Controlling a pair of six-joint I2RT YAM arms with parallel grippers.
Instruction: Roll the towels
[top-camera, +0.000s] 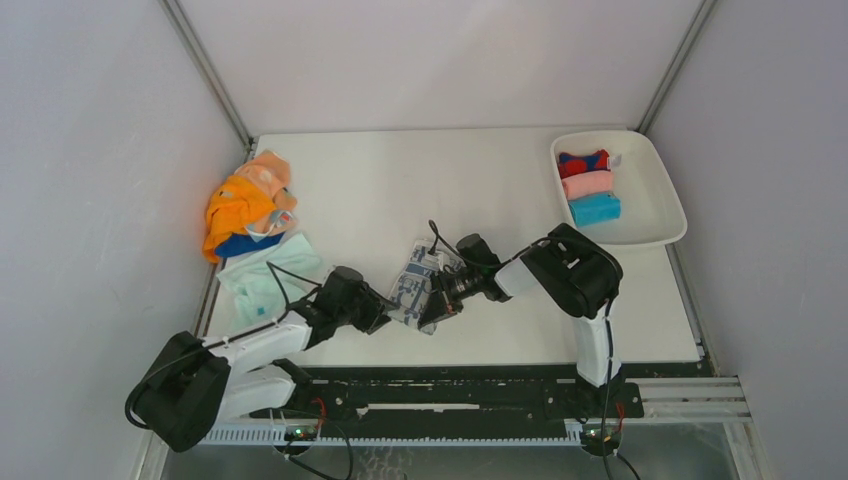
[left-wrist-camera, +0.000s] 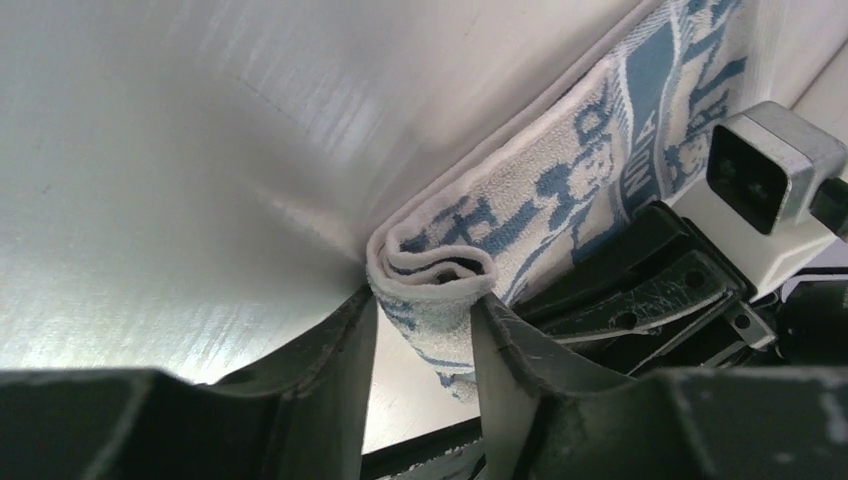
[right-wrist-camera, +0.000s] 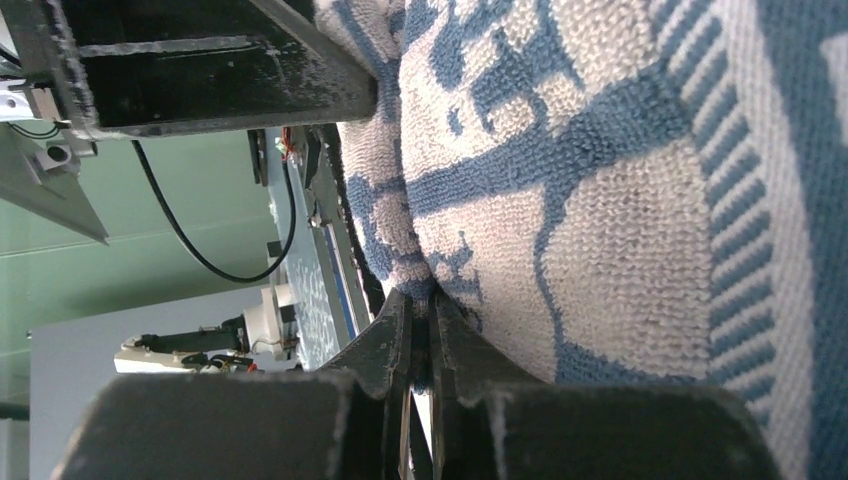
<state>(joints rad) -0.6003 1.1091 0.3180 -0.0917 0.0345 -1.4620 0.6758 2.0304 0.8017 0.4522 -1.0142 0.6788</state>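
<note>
At the centre of the counter (top-camera: 470, 180), near its front edge, the white-and-blue printed towel (top-camera: 412, 283) lies partly rolled between both arms. Left claw (left-wrist-camera: 425, 320): fingers pressed against both sides of the towel's folded end, clamped on it. Right claw (right-wrist-camera: 425, 335): fingers together, tips at the cloth; whether a layer is nipped cannot be told. Far right, a white tray (top-camera: 660, 205) holds three rolled towels (top-camera: 587, 184). Far left, an orange towel (top-camera: 235, 210) and a mint towel (top-camera: 265, 275) lie heaped.

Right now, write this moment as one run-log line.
towel: mid-table | left gripper: grips folded end | right gripper: shut on edge | tray: three rolls
</note>
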